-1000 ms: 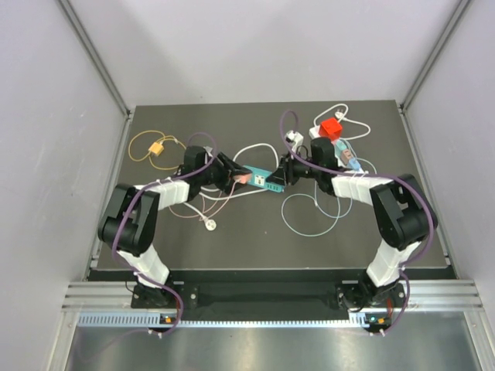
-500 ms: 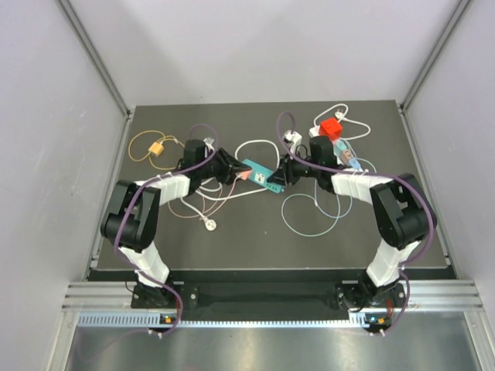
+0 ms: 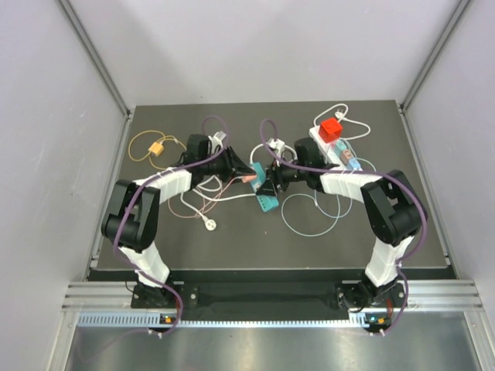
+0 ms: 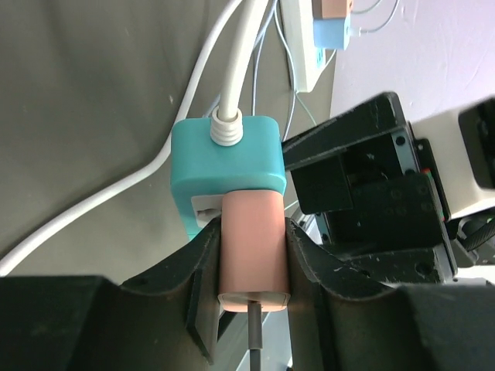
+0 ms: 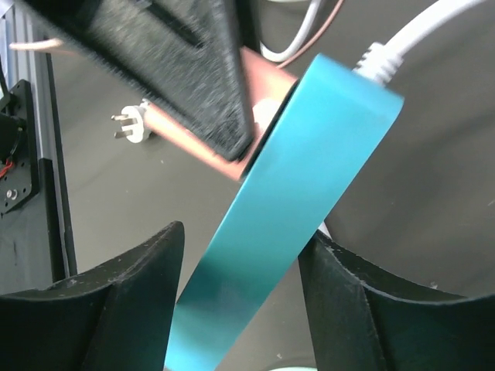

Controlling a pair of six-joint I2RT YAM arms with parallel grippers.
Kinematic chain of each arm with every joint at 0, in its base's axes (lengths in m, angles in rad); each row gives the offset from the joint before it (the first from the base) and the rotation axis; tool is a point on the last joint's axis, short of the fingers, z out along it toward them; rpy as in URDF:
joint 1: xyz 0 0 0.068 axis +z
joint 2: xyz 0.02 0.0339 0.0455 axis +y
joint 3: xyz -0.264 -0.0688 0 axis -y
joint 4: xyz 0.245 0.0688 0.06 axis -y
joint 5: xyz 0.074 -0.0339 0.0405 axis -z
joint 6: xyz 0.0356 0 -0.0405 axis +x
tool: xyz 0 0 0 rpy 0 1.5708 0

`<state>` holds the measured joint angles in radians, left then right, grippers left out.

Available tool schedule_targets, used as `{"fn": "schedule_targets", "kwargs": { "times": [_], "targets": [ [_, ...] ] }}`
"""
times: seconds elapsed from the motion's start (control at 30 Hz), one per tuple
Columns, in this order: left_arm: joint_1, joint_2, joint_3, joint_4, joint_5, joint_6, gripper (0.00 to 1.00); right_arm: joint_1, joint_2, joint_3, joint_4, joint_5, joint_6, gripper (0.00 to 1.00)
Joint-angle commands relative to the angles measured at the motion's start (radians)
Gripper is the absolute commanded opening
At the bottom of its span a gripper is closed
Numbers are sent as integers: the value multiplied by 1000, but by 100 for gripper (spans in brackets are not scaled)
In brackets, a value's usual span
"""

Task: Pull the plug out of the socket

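Two grippers share one job, which is why they meet nose to nose at mid-table. Our left gripper (image 4: 253, 255) is clenched on the pink plug (image 4: 251, 247), one finger on each flat side, so a straight draw back along its axis can free it. Our right gripper (image 5: 241, 255) is closing across the teal power strip (image 5: 309, 162) as the anchor, to hold it tilted off the table (image 3: 232, 239) so the body cannot follow the pull. From the left wrist view the plug sits flush against the strip's face, so we judge it not yet out. The long white power strip (image 4: 298, 54) lies well apart at the far right, untouched by either arm. A skewed pull could twist the strip in our right fingers.
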<state>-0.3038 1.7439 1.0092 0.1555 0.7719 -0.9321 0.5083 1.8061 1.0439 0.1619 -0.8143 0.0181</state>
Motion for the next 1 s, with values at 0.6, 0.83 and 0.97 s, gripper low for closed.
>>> {"fn": "schedule_targets", "kwargs": {
  "times": [0.6, 0.83, 0.97],
  "targets": [
    [-24, -156, -3, 17, 95, -27, 0, -106, -17, -5, 100, 308, 331, 0],
    [43, -245, 110, -351, -54, 235, 0, -143, -30, -16, 145, 218, 345, 0],
    [144, -293, 188, -490, -141, 332, 0, -157, -19, -8, 163, 81, 324, 0]
  ]
}}
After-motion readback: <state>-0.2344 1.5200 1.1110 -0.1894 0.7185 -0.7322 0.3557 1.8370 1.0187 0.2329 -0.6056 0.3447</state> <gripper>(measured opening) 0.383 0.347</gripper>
